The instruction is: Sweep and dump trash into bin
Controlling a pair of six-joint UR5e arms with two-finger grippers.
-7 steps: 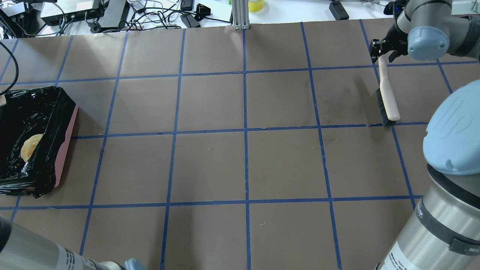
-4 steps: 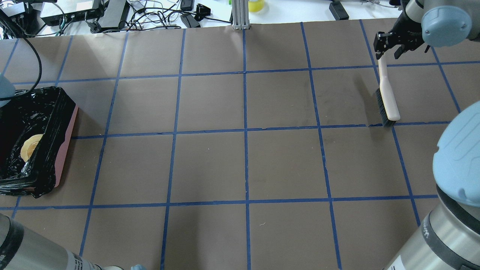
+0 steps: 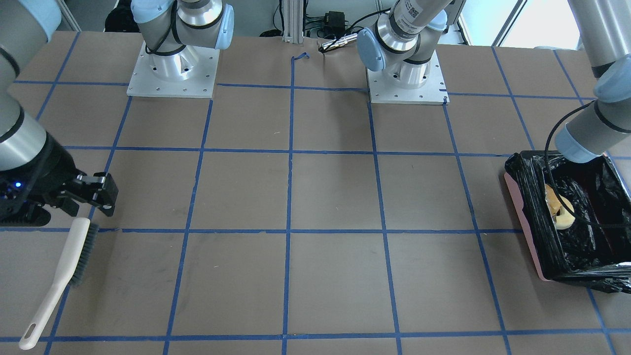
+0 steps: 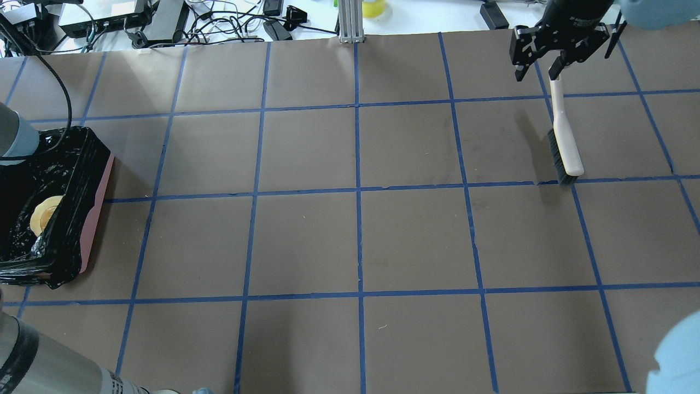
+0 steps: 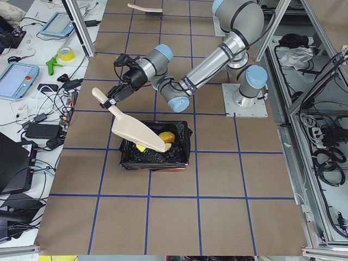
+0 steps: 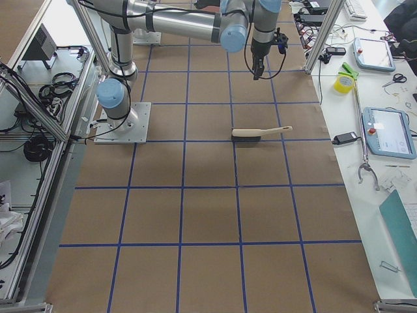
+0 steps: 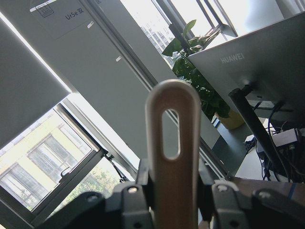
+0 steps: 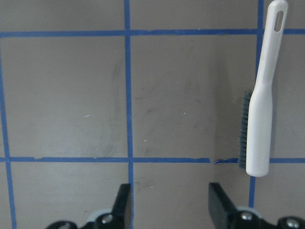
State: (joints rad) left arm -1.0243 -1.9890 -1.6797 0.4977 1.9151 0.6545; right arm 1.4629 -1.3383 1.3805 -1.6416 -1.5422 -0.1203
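Over the bin [image 4: 97, 213], my left pincer [image 7: 174, 183] grips the tilted dustpan [image 5: 136, 130], likely light and stiff, by its handle [image 7: 172, 124], while my right pincer [image 8: 171, 205] hangs open, empty, near the brush [image 8: 261, 124].

Trash [image 4: 44, 215] in bin [image 4: 96, 205], dustpan [image 5: 136, 129] over bin, brush [image 4: 564, 146] well apart on right

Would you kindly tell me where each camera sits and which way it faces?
Front: across the table, facing the robot; both bases, right tool near brush, bin.
Overhead: behind the robot, looking forward and down; right tool, left arm.
Left side: table's left end; left tool holds dustpan tilted over bin.
Right side: table's right end; right arm, brush.
Left wrist: looks along dustpan's handle toward windows.
Right wrist: looks straight down; open fingers, brush.
Shared: front and overhead both show brush and bin.
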